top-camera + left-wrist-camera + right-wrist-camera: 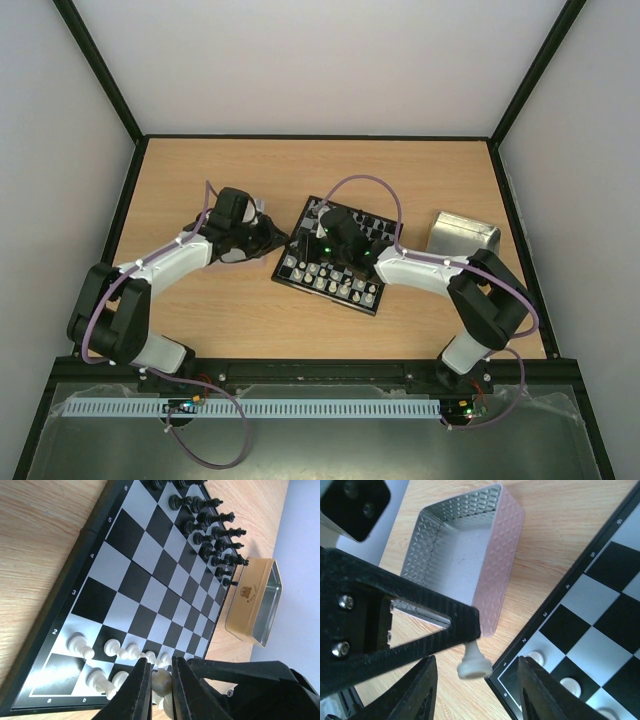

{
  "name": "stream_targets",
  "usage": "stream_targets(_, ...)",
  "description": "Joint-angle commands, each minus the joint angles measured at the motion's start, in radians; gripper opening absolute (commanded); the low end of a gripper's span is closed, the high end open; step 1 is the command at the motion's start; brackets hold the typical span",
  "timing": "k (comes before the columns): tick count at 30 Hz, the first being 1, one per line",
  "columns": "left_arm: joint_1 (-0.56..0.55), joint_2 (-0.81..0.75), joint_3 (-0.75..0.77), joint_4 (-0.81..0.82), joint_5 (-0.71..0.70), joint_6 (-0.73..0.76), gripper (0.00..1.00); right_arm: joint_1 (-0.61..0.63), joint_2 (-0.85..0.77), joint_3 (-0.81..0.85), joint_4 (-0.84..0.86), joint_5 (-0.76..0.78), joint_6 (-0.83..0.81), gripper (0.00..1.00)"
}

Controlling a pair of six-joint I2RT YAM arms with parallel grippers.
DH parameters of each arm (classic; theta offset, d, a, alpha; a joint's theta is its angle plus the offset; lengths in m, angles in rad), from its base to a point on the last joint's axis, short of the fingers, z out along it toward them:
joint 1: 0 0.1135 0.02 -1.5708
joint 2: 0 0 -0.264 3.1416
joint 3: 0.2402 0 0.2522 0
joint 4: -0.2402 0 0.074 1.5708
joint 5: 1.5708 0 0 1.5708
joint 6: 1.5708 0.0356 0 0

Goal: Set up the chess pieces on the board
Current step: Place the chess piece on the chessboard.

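My left fingers [141, 692] are pinching narrowly on one cream-white piece [161, 680], holding it just off the white-side corner of the board [150, 580], over the wooden surface [40, 540]. My right fingers [422, 692] are hovering over the board, standing wide apart and gripping nothing. The other white pieces [80, 645] are standing on the near rows, while the black pieces [215, 530] are lining the far edge. An embossed tin [465, 565] is lying open beside that corner, and a bear-marked tin [252, 600] is sitting beyond the black side.
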State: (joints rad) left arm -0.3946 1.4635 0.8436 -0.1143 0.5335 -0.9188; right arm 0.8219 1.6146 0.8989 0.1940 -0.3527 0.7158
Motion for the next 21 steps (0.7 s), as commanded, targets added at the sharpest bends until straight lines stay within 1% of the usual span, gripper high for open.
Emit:
stream_targets(1,-0.010,-0.029,-0.014,0.014,0.049,-0.011,0.04,-0.004,0.017,0.031,0.062,-0.002,0.002,0.41)
stream_targets(3,-0.012,-0.029,-0.016,0.015,0.054,-0.011,0.04,-0.003,0.019,0.030,0.075,-0.019,0.001,0.36)
stream_targets(5,-0.012,-0.032,-0.017,0.023,0.062,-0.017,0.04,-0.003,0.025,0.030,0.082,-0.033,0.003,0.34)
stream_targets(9,-0.012,-0.036,-0.018,0.025,0.065,-0.024,0.05,-0.003,0.030,0.028,0.081,-0.036,0.003,0.33)
stream_targets(10,-0.012,-0.037,-0.019,0.027,0.065,-0.027,0.05,-0.004,0.031,0.028,0.078,-0.035,-0.002,0.33)
stream_targets(13,-0.012,-0.043,-0.021,0.031,0.065,-0.036,0.05,-0.004,0.028,0.019,0.068,-0.024,-0.007,0.40)
stream_targets(15,-0.012,-0.045,-0.021,0.034,0.066,-0.041,0.05,-0.003,0.028,0.011,0.073,-0.023,-0.011,0.41)
stream_targets(19,-0.012,-0.053,-0.022,0.040,0.069,-0.053,0.05,-0.004,0.038,0.013,0.076,-0.050,-0.013,0.32)
stream_targets(21,-0.012,-0.054,-0.022,0.043,0.070,-0.056,0.05,-0.004,0.038,0.010,0.082,-0.066,-0.015,0.30)
